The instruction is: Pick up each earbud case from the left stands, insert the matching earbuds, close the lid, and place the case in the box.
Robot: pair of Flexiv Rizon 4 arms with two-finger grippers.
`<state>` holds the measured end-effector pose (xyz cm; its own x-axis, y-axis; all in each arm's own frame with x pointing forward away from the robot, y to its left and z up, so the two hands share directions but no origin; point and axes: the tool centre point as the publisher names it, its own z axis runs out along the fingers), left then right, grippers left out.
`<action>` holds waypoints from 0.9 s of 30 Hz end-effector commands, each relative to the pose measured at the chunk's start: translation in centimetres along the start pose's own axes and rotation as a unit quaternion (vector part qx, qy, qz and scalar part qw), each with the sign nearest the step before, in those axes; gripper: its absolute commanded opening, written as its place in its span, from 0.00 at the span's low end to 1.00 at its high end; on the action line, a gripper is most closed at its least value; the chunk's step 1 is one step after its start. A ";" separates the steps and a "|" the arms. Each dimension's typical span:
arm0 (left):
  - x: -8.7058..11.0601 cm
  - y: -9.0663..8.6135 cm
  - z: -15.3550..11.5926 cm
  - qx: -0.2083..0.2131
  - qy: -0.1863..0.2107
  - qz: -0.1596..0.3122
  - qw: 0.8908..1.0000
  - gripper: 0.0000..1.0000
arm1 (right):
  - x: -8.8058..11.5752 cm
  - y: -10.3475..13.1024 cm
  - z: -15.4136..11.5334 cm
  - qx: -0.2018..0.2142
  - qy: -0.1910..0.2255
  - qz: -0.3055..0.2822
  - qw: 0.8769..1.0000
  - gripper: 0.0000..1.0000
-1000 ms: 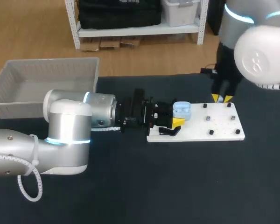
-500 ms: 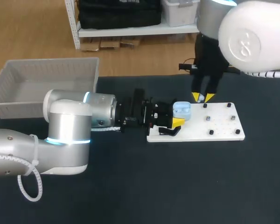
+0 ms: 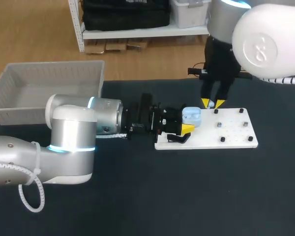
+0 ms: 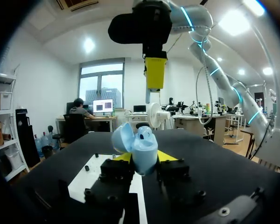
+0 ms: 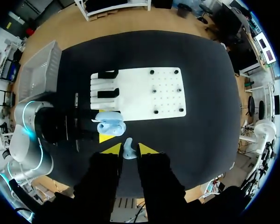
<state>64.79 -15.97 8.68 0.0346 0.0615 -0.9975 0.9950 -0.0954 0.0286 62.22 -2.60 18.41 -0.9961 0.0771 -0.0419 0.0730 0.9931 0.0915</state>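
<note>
A: Case (image 3: 191, 116), where?
B: Lid open, clamped in the left gripper (image 4: 144, 157), at the left end of the white board (image 3: 231, 133).
A: Right gripper (image 3: 214, 103)?
B: Fingers pinching a pale blue earbud (image 5: 129, 149), above the case.

Cases: one light-blue plastic earbud case (image 3: 191, 116).
Earbuds: one small light-blue earbud (image 5: 129, 149) in plain sight; any inside the case are too small to count.
Boxes: one pale grey plastic box (image 3: 19, 105).
Boards: one flat white rectangular board (image 3: 236, 132).
Pegs: six small pegs (image 3: 219, 124) on the board, four black and two grey.
Stands: two black stands (image 5: 105, 94) at the board's end.
Grippers: two with yellow tips, the left gripper (image 4: 142, 157) and the right gripper (image 3: 213, 103).
</note>
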 end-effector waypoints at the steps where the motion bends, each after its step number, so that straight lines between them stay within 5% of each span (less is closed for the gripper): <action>1: 0.1 -0.1 0.1 -0.003 -0.001 0.001 1.000 0.00 | 0.1 0.7 -0.1 -0.008 -0.001 -0.026 1.000 0.00; 13: 0.1 -0.1 0.1 -0.003 -0.001 0.001 1.000 0.00 | -0.3 3.2 0.4 -0.015 0.011 -0.115 0.993 0.00; 27: 0.1 -0.1 0.1 -0.003 -0.001 0.001 1.000 0.00 | -0.4 4.4 1.8 -0.015 0.014 -0.128 0.992 0.00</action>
<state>64.79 -15.97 8.68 0.0345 0.0615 -0.9975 0.9950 -0.0954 0.0286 62.98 1.67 17.21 -0.9829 -0.1804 -0.0378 -0.1835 0.9765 0.1128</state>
